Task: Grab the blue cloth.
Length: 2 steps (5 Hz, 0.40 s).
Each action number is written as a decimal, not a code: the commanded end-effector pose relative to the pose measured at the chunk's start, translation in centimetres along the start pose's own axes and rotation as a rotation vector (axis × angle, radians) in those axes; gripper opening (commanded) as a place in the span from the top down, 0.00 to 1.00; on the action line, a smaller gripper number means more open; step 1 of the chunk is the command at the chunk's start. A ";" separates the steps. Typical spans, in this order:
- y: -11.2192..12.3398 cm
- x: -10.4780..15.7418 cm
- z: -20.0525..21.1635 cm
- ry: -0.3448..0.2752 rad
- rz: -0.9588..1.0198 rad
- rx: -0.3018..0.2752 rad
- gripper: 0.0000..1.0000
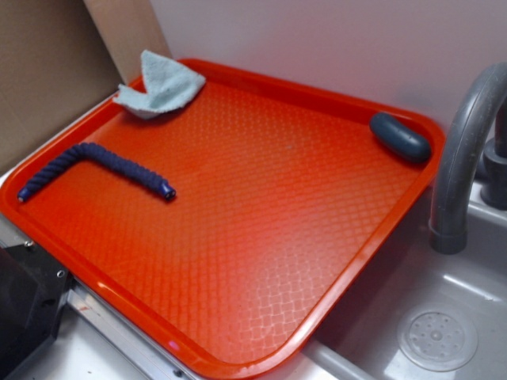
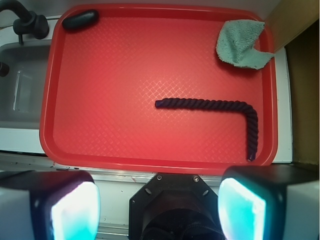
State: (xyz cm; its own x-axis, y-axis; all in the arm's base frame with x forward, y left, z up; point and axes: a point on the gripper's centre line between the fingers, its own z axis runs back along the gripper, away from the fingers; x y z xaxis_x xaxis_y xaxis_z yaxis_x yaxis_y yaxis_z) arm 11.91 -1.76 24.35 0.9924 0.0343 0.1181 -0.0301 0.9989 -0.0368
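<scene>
1. The blue cloth (image 2: pixel 240 42) lies crumpled at the tray's far corner, about 1 o'clock in the wrist view, with one edge draped over the rim toward the cardboard panel (image 1: pixel 47 71) behind. It looks soft and loosely folded, so a pinch on the raised fold should catch it.
2. The navy rope (image 2: pixel 215 107) lies bent in an L near the middle-right of the tray, at roughly 3 o'clock, well apart from the cloth and between it and the arm.
3. The dark oval bar (image 2: pixel 80 20) sits in the opposite far corner, near 11 o'clock, out of the way.
4. The red tray (image 2: pixel 110 100) rests beside the sink (image 1: pixel 444 317), whose grey faucet (image 1: pixel 463 158) stands at its edge.
5. The gripper (image 2: pixel 157 212) hovers at 6 o'clock, off the tray's near edge, fingers spread wide and empty; I judge the reach has not begun, and it must pass over the rope.
</scene>
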 end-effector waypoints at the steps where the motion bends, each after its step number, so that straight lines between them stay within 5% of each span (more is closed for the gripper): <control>1: 0.0 0.0 0.0 0.000 0.000 0.000 0.00; 2: 2.3 4.5 -5.2 -0.038 0.205 0.068 0.00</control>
State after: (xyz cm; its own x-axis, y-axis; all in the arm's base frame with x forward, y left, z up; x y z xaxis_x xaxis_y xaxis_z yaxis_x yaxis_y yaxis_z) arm 16.65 0.30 19.26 0.9663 0.2261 0.1232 -0.2287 0.9735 0.0067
